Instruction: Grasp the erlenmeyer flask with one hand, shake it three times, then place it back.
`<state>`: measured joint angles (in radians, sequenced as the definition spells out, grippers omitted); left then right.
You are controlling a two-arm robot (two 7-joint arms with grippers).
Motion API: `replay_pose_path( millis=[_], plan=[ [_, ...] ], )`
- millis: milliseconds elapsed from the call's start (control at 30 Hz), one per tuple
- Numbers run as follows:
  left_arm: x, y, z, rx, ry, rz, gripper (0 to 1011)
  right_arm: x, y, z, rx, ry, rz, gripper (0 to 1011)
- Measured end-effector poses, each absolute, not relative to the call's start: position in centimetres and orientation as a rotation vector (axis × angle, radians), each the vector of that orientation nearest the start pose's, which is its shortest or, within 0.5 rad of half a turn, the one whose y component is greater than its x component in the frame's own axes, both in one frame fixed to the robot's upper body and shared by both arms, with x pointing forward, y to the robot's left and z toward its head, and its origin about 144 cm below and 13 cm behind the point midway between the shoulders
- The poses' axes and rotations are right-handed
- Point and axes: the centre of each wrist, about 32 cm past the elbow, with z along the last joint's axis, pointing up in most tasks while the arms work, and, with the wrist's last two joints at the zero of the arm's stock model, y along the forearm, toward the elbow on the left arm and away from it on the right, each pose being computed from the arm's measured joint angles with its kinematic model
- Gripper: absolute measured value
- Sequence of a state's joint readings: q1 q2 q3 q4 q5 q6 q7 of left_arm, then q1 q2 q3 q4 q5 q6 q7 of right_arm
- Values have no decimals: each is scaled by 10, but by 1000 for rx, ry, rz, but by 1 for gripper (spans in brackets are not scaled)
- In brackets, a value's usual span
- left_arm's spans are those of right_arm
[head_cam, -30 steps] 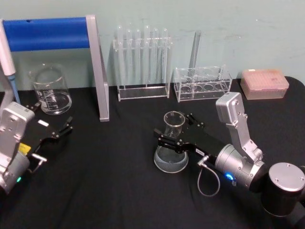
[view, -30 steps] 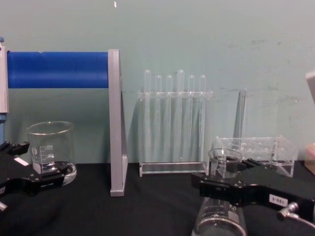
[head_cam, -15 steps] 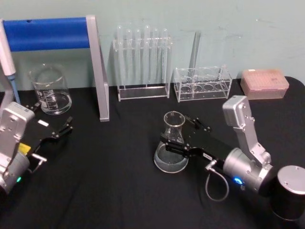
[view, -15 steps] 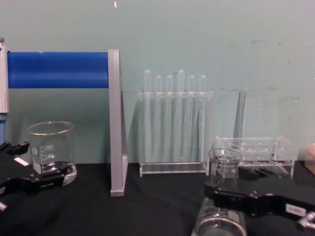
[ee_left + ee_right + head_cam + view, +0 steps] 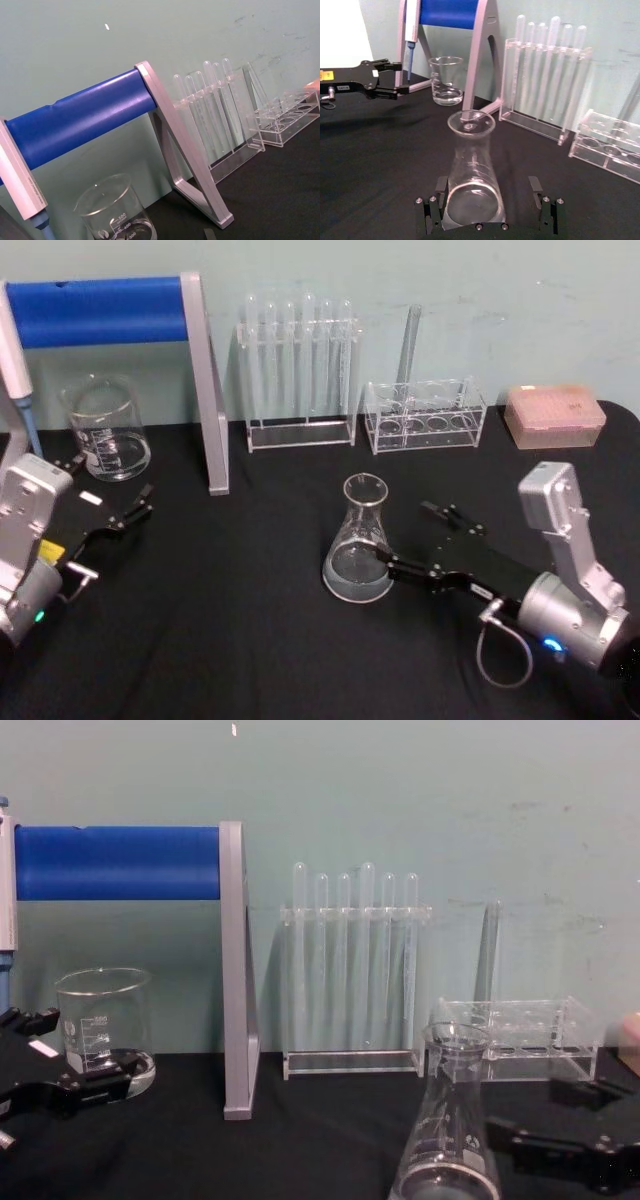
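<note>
The erlenmeyer flask (image 5: 360, 548) is seen standing upright on the black table (image 5: 250, 640), about the middle, with a little clear liquid in its wide base. The right gripper (image 5: 425, 545) is placed low, just to the flask's right; its fingers are spread wide and nothing is held, one fingertip lying near the base, whether touching cannot be told. In the right wrist view the flask (image 5: 470, 175) is framed between the parted jaws. Since the flask is standing free, either the grasp is not yet made or the flask is already set back; which cannot be decided. If a grasp is due, closure around the body would be called for. The left gripper (image 5: 135, 508) is parked, fingers apart, beside the beaker (image 5: 105, 430), whose contents cannot be made out.
</note>
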<state>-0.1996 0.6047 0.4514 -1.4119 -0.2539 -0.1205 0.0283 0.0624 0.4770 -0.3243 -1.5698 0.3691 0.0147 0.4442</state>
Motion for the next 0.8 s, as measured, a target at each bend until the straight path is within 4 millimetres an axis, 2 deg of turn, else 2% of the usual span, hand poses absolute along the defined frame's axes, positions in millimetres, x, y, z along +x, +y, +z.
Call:
replay_pose_path(
  millis=[333,800],
  plan=[
    [489,310,1140,304,-285,1248,1001,459,-289,1149,-140,-7,-956,1000],
    [489,310,1140,304,-285,1248,1001,479,-282,1140,-129,-102,-1195,1000]
  ],
)
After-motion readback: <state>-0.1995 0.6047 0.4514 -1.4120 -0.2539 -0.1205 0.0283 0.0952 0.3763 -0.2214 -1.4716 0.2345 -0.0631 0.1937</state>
